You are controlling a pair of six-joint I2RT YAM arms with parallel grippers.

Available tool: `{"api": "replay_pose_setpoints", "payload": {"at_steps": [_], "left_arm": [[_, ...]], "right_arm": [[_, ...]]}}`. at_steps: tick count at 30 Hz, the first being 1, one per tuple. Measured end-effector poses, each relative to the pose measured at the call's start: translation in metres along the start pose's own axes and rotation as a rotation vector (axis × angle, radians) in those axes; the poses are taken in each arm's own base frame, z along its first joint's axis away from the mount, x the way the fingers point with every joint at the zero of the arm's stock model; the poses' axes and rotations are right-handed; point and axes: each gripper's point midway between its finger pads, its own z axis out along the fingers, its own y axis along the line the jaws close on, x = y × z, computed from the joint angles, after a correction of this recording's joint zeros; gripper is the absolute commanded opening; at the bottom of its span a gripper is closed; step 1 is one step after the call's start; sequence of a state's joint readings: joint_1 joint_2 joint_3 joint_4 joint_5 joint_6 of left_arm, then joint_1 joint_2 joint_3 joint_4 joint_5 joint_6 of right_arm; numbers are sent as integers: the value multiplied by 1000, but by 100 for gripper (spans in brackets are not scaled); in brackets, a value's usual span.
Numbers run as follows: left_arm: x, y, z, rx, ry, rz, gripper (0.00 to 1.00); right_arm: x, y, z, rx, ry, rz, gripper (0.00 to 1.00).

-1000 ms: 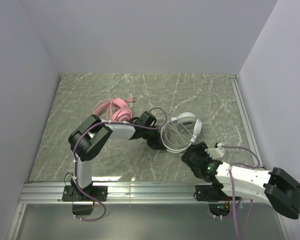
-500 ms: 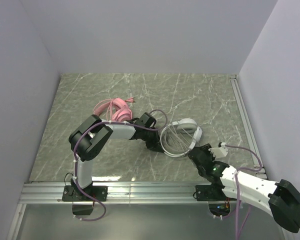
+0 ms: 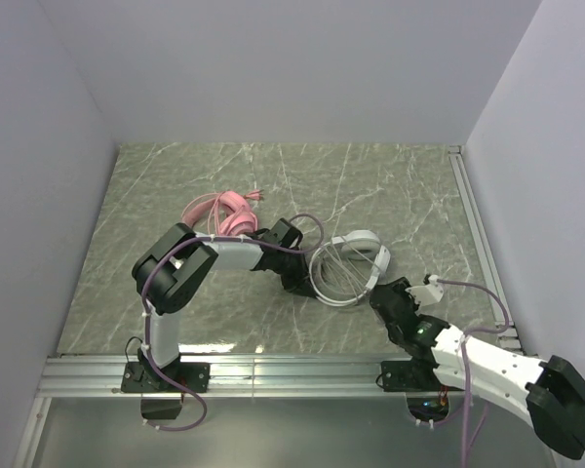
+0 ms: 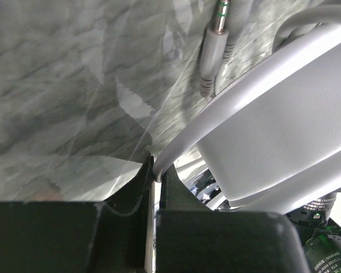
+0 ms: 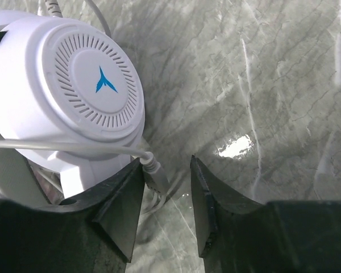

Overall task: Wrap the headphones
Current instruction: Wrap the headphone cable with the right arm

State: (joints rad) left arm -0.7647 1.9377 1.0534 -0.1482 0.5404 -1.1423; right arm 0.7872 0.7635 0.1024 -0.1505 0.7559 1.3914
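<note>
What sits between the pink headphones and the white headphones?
The left arm's wrist and left tool, clamped on the white headphones; the pink headphones lie untouched. The top view shows it.

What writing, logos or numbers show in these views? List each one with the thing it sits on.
Blue three-pronged emblem, no letters: on the earcup cap of the white headphones.
Small white print on a black arm housing, at the bottom right of the left wrist view: too small and tilted to read.
Top view: no legible text anywhere.
</note>
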Motion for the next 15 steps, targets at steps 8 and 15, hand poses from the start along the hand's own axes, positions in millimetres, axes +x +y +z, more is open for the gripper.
{"api": "replay_pose_setpoints", "payload": {"at_steps": [8, 15], "left_arm": [[2, 4, -2, -23, 14, -19, 0], [2, 3, -2, -33, 19, -26, 0]], "right_arm": [[-7, 7, -8, -78, 1, 6, 57], [-8, 8, -10, -120, -3, 11, 60]]}}
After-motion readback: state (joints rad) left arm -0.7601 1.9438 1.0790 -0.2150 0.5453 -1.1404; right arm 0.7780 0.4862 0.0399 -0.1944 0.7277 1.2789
